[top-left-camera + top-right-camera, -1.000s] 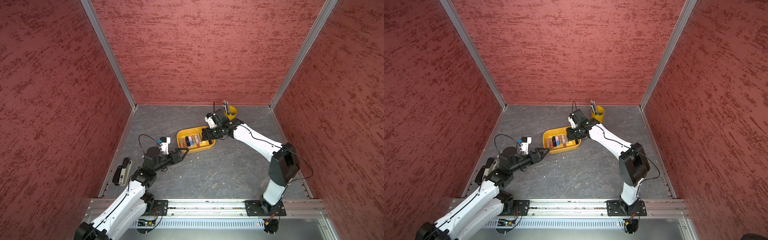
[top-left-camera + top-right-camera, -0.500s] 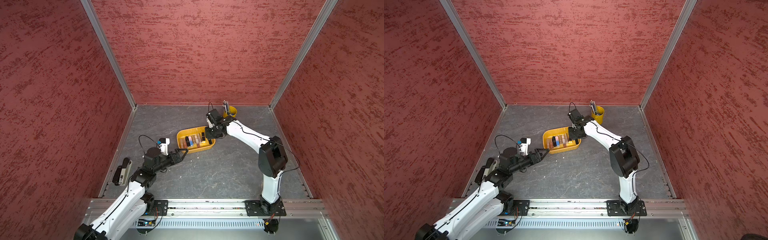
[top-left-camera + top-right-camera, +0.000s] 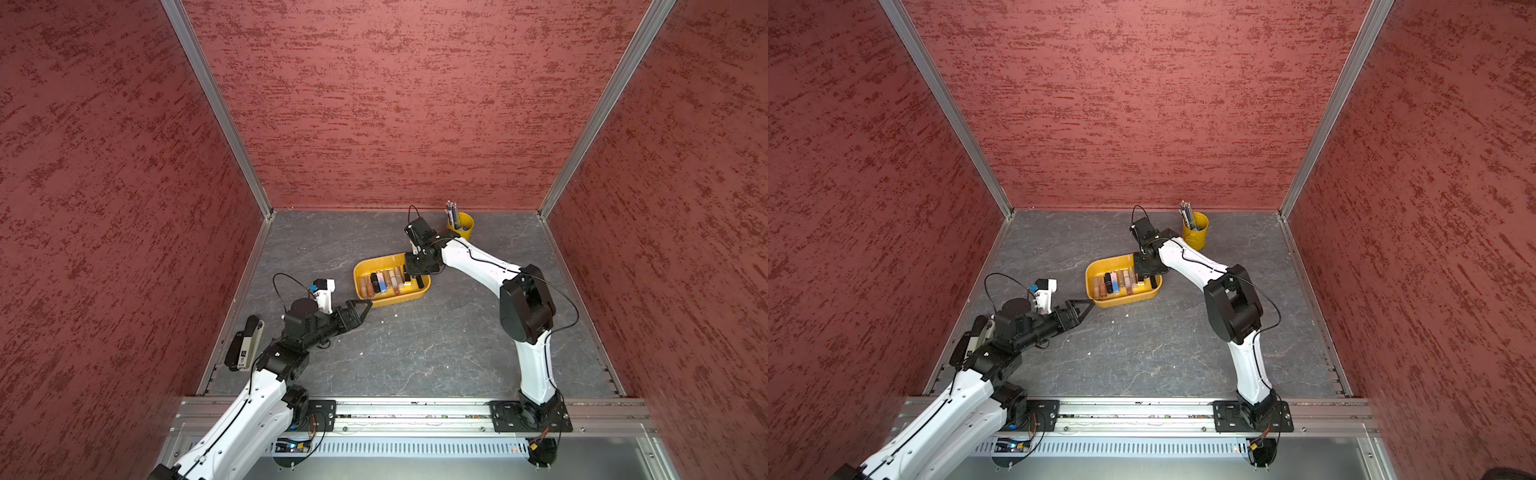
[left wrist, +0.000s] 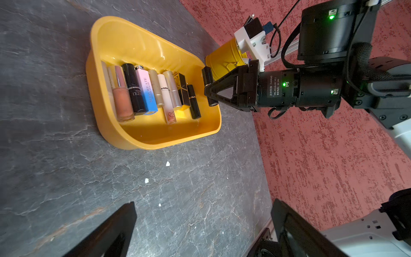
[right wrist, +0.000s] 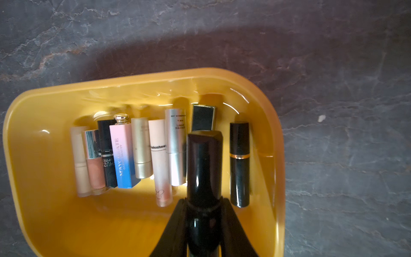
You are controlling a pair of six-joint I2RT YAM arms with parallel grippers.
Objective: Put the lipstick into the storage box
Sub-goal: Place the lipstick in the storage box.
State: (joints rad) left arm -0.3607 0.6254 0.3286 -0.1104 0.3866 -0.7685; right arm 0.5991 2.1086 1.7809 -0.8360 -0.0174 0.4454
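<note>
The storage box (image 3: 388, 300) (image 3: 1125, 298) is a shallow yellow tub in the middle of the grey floor, with several lipsticks lying side by side in it. My right gripper (image 3: 417, 277) (image 3: 1151, 279) (image 5: 203, 200) is shut on a black lipstick (image 4: 208, 86) (image 5: 203, 164). It holds that lipstick just above the box's right end (image 4: 219, 124), beside a black gold-banded tube (image 5: 239, 164) lying inside. My left gripper (image 3: 365, 305) (image 3: 1088, 305) (image 4: 203, 202) stands open and empty, low over the floor just left of the box's near corner.
A yellow pen cup (image 3: 460, 226) (image 3: 1195, 230) with pens stands behind the box near the back wall. A black-and-grey device (image 3: 245, 343) lies along the left wall. Small white crumbs (image 4: 168, 164) dot the floor. Red walls close in three sides.
The right arm's elbow has swung in towards the middle and its gripper has come down over the box's right end with the black lipstick. The left arm has hardly moved.
</note>
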